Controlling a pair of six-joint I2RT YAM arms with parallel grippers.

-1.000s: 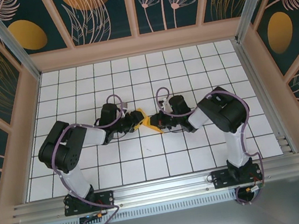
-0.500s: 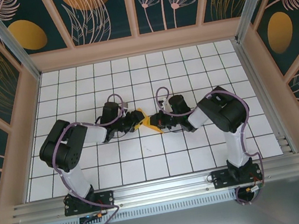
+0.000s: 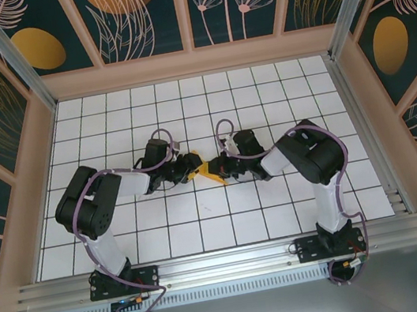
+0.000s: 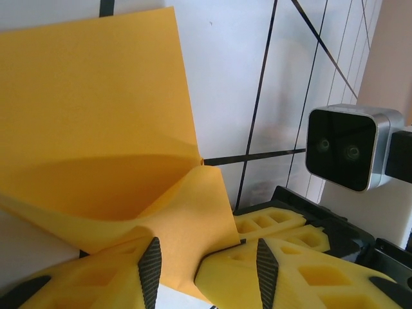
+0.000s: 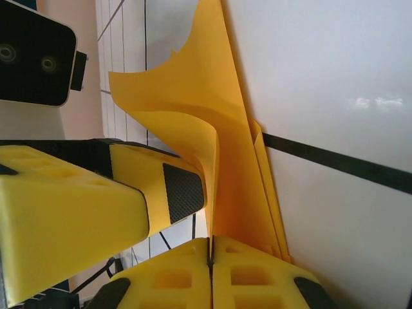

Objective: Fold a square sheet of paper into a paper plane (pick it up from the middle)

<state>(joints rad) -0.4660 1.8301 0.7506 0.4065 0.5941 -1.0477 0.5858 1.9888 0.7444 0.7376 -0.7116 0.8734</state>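
Two grippers meet nose to nose at the middle of the white gridded table (image 3: 262,91), and your square sheet of paper (image 3: 209,171) sits right between them, a small orange-yellow patch from above. Your left gripper (image 3: 191,164) reaches in from the left and your right gripper (image 3: 221,171) from the right, tips just beside each other.

Look at the right wrist view. Your right gripper (image 5: 210,248) is clamped, fingers pressed flat together, and the square sheet of paper (image 5: 193,116) rises straight out of the seam between them. That's a pinch on the paper, with stacked layers showing along its right side against the table. The upper part curls away to the left. One finger (image 5: 77,206) of your left gripper stands just beside that curl, its dark pad (image 5: 184,193) facing the paper. Touching or a hair off, I can't tell.

Now the left wrist view. Your left gripper (image 4: 207,257) has its jaws apart, the dark pads (image 4: 150,270) clearly separated, and a loose flap of the square sheet of paper (image 4: 96,96) dips down between them. It is open around the flap, not squeezing it. Beyond the flap, the paper stands up off the table. The right arm's wrist camera (image 4: 341,148) faces you from the right.
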